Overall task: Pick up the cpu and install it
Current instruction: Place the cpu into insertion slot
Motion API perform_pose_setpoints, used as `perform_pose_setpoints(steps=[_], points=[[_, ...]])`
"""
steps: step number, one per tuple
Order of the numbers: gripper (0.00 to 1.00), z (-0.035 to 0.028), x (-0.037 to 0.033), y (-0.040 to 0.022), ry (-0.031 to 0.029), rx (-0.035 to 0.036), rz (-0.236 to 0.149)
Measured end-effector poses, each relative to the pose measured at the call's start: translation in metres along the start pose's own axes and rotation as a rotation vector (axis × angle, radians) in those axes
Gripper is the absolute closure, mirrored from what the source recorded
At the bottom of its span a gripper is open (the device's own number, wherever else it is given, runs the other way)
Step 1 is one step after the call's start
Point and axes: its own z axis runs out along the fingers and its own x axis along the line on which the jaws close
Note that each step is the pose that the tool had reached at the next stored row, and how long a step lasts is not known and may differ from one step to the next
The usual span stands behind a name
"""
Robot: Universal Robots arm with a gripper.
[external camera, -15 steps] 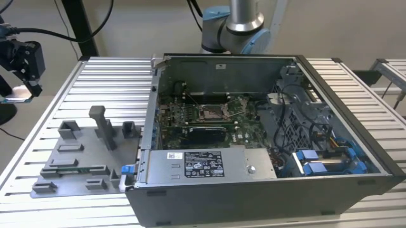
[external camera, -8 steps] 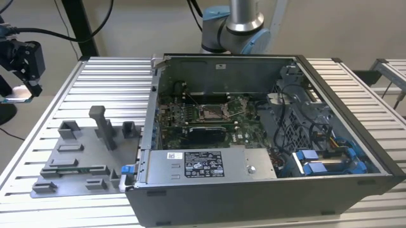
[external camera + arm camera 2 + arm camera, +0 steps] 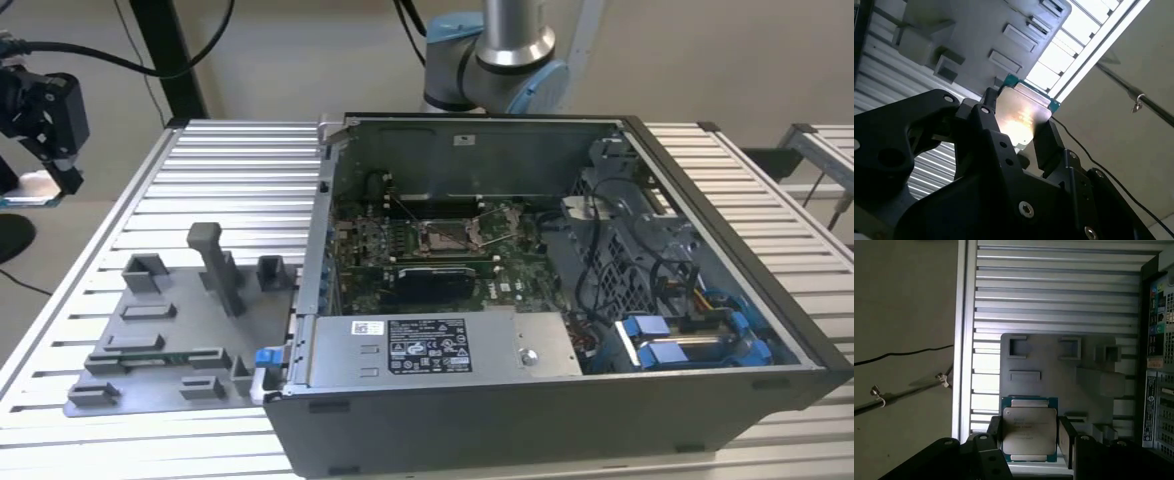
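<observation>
Aloft, hand (image 3: pixel 1030 436) clamped on cpu (image 3: pixel 1029 427), flat, by table (image 3: pixel 1054 290) edge.

cpu (image 3: pixel 1021 117) with glossy silvery metal top, matt black gripper (image 3: pixel 1030 432), ribbed bare-metal table (image 3: pixel 1054 295), matt grey plastic fixture (image 3: pixel 1054 375)

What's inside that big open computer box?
A green circuit board with a square metal socket, cables, blue plastic parts and a labelled metal box. Whatever lies beneath that box is covered. The gripper holds the chip outside it.
</observation>
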Motion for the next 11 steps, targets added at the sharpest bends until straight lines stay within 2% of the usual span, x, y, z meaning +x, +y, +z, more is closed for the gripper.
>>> perform_pose_setpoints(steps=[5, 11], points=[[1.00, -0.0005, -0.0023, 0.0000, 0.0005, 0.0003, 0.000], [1.00, -0.0004, -0.0173, -0.0004, 0.0002, 0.0002, 0.000]])
